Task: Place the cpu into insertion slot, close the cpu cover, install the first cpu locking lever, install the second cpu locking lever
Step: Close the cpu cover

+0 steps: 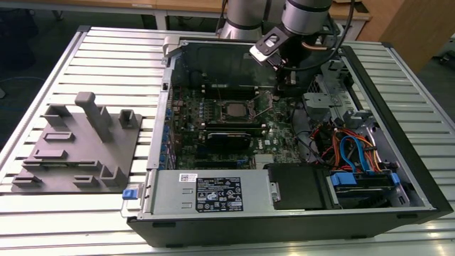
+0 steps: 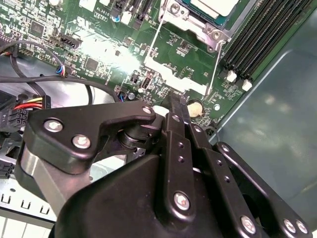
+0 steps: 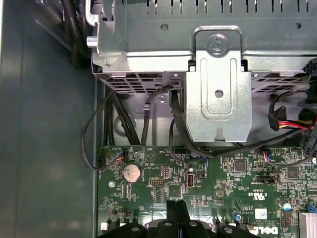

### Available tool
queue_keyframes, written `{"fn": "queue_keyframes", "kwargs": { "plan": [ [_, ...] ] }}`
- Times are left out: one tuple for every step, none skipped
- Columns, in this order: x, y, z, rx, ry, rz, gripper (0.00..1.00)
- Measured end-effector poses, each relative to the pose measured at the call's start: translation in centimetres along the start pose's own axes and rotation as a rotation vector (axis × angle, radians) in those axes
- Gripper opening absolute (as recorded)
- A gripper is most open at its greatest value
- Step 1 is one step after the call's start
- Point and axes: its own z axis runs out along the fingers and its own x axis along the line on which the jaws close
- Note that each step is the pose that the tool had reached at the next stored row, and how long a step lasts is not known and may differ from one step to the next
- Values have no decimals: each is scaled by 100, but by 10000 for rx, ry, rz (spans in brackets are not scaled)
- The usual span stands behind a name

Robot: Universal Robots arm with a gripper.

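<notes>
Jaws pressed together, I am hovering my gripper (image 2: pixel 177 99) by the thin lever (image 2: pixel 214 67), risking slipping onto the circuit board (image 2: pixel 104 29).

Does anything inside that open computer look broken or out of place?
Nothing looks damaged or spilled. The oddest sight: two thin wire levers stick out from the cpu cover across the green board, apparently unlatched.

Grey, seemingly plastic tray (image 1: pixel 78 153) lies beside open computer case (image 1: pixel 284 230).
</notes>
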Motion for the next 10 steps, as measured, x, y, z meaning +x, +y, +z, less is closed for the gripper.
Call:
{"fn": "queue_keyframes", "kwargs": {
  "plan": [
    [2, 0, 8, 0, -3, 0, 10],
    [3, 0, 16, 2, -6, 1, 10],
    [3, 1, 26, 3, -10, 0, 10],
    [4, 1, 36, 4, -14, 0, 10],
    [4, 1, 48, 7, -21, 0, 10],
    [4, 2, 58, 11, -29, -1, 10],
    [4, 3, 70, 18, -39, -2, 10],
    [4, 5, 82, 27, -48, -2, 10],
    [3, 6, 95, 34, -62, -2, 10],
    [3, 7, 106, 41, -73, -3, 10]
  ]
}}
